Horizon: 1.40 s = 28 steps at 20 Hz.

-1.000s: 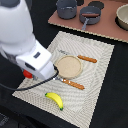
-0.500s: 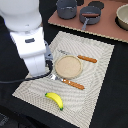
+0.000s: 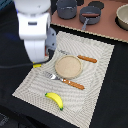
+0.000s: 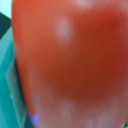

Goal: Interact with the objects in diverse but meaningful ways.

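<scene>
The red object (image 4: 70, 60) filled nearly the whole wrist view, a blurred glossy red surface pressed close to the lens, so it sat right in the gripper. In the exterior view the object itself was mostly hidden behind the white arm (image 3: 35, 30) at the upper left of the frame, over the left edge of the striped placemat (image 3: 95, 85). The fingers could be partly seen in the exterior view, and they were closed on the object.

The step in hand looked like lifting the object. The next move would call for a firm, centred hold on a round, slippery shape as the lift went on.

The yellow banana (image 3: 55, 100) lay at the lower middle of the mat. The tan plate (image 3: 68, 67) sat at centre with the fork (image 3: 60, 79) just below it.

Compared with half a second earlier, the arm sat slightly higher and more upright in the frame; the banana, plate and fork lay as before.
</scene>
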### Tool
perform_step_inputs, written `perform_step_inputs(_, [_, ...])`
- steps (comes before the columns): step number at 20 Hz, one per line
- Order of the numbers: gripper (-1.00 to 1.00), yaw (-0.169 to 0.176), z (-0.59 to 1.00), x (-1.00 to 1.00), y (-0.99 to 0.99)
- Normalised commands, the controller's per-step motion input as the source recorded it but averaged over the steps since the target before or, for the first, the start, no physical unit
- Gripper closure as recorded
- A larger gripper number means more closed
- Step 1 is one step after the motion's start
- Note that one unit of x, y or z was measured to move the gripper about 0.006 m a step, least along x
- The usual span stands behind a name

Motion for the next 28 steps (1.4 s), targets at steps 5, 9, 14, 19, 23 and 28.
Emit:
perform_step_inputs(5, [1.00,-0.007,0.57,-0.17,0.95])
perform_step_inputs(9, [1.00,0.000,0.35,-0.20,0.95])
perform_step_inputs(14, [1.00,0.000,0.11,-0.21,0.94])
perform_step_inputs(19, [1.00,0.000,0.00,-0.20,0.92])
perform_step_inputs(23, [1.00,0.000,-0.07,-0.17,0.76])
perform_step_inputs(28, [1.00,0.000,-0.19,-0.19,0.59])
